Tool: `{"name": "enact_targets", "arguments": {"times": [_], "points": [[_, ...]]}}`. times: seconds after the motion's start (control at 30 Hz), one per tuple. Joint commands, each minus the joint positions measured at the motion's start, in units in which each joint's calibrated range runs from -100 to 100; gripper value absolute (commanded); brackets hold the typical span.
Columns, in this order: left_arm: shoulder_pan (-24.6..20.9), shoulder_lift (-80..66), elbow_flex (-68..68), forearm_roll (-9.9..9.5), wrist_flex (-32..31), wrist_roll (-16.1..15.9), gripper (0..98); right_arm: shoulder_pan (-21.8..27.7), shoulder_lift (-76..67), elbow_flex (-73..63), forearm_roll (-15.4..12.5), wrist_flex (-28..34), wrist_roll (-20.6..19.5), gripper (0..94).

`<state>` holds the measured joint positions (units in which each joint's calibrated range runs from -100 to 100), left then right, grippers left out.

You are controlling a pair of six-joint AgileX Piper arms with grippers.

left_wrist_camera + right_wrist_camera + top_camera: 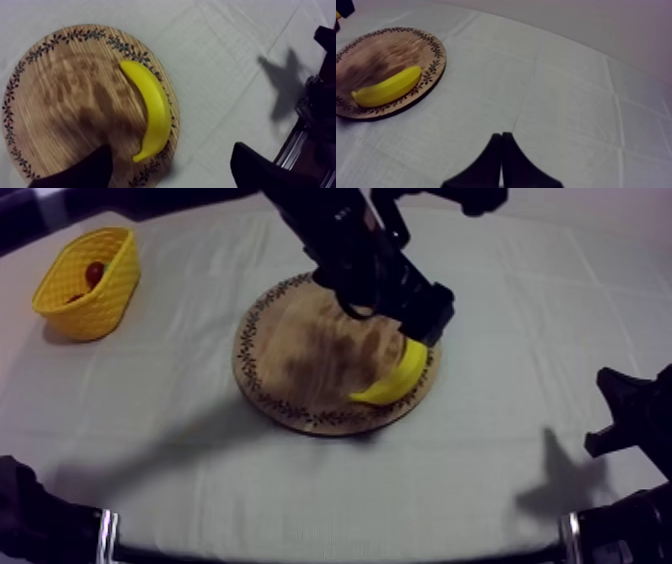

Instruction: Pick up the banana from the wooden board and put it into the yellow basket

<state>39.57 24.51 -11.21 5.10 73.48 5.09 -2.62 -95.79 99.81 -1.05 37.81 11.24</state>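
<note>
Top view had the counter (520, 473) under its grey-white cloth taking up most of the scene. The round wooden board (290, 358) sat roughly in the middle, I'd guess so that either arm could reach it. The yellow basket (108, 306) was well apart from the board, off at the far left corner. That's my left side, so it made sense that the left arm was the one doing the job.

The banana (392, 381) was lying flat on the board, not picked up. It lay just inside the patterned rim on the side away from the basket, curving along with the edge.

The left gripper (420, 328) hung right over the banana's upper end. In the left wrist view its fingers (85, 170) were spread wide with nothing gripped. One was over the wood and the other was out over the cloth past the rim, so the banana's near end lay between them. To me that read as lining up to come down across the banana's width, which is about the only way two fingers can close on something that long. I couldn't tell how high above it they were.

The right gripper (502, 140) sat low on its own side, fingers pressed together into a narrow wedge on nothing. It pointed over bare cloth with the board off to one side, so I'd say it was parked out of the way.

A small red fruit (94, 272) was already in the basket, with what looked like plenty of room left beside it.
</note>
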Motion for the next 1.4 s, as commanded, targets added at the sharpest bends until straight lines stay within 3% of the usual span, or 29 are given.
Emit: {"name": "enact_targets", "arguments": {"times": [0.0, 0.53, 1.37], "points": [[0.06, 2.90, -1.06, 0.28, 0.21, -0.43, 88.3, 0.01, 0.03, -0.03, 0.00, 0.01, 0.01, 0.2], [0.35, 17.08, -10.60, 2.88, 3.53, -2.78, 87.1, 0.01, 0.03, -0.03, 0.00, 0.01, 0.01, 0.2], [-0.37, 29.84, -24.97, 3.79, 16.17, -2.69, 74.4, 0.01, 0.03, -0.03, 0.00, 0.01, 0.01, 0.2]]}}
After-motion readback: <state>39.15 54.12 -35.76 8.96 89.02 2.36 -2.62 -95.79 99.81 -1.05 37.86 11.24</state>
